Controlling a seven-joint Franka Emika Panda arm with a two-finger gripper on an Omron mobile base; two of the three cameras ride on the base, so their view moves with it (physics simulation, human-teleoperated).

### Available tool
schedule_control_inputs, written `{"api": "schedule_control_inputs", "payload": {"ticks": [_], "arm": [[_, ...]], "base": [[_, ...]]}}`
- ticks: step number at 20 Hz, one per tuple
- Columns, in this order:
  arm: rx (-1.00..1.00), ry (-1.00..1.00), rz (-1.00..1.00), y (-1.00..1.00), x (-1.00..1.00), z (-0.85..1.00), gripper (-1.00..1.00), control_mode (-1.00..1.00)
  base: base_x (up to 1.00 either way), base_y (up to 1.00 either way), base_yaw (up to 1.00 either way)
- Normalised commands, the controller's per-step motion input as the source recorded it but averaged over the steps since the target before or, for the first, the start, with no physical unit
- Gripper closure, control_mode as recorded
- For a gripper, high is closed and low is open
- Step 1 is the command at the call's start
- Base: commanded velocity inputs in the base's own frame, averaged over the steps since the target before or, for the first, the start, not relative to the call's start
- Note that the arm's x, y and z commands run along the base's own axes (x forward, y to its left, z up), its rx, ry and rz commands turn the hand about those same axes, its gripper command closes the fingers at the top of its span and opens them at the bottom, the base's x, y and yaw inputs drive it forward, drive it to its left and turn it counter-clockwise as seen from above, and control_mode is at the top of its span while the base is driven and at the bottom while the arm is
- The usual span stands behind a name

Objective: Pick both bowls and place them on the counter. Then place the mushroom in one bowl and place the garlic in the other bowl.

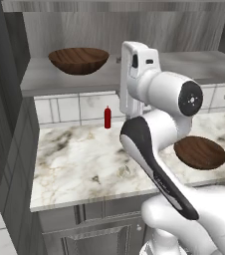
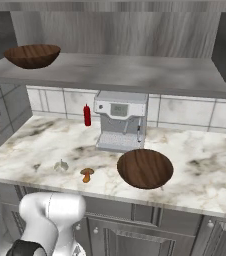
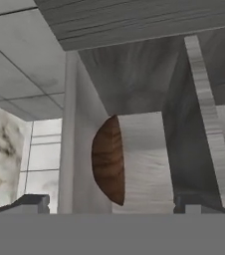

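- Gripper: jaws spread wide, empty, facing the shelf bowl.
- Second bowl: on the counter.
- Mushroom, garlic: left of that bowl, on the counter.

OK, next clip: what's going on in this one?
A white robot arm is clearing bowls off a shelf. One wooden bowl already sits on the marble counter; the other bowl is still on the grey shelf. The open gripper holds nothing and faces the shelf bowl. The mushroom and garlic lie on the counter.
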Motion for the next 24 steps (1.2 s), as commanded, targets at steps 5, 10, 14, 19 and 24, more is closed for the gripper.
{"api": "schedule_control_inputs", "payload": {"ticks": [5, 10, 14, 19, 24], "arm": [[0.00, 0.24, -0.05, 0.12, 0.38, 0.00, -1.00, -1.00], [0.00, 0.21, -0.12, 0.12, 0.41, 0.00, -1.00, -1.00], [-0.06, 0.06, -0.04, 0.22, 0.21, -0.07, -1.00, -1.00], [-0.06, 0.04, -0.05, 0.18, 0.23, -0.06, -1.00, -1.00], [-0.04, 0.05, -0.04, 0.09, 0.28, -0.06, -1.00, -1.00]], "base": [[0.00, 0.00, 0.00], [0.00, 0.00, 0.00], [0.00, 0.00, 0.00], [0.00, 0.00, 0.00], [0.00, 0.00, 0.00]]}}
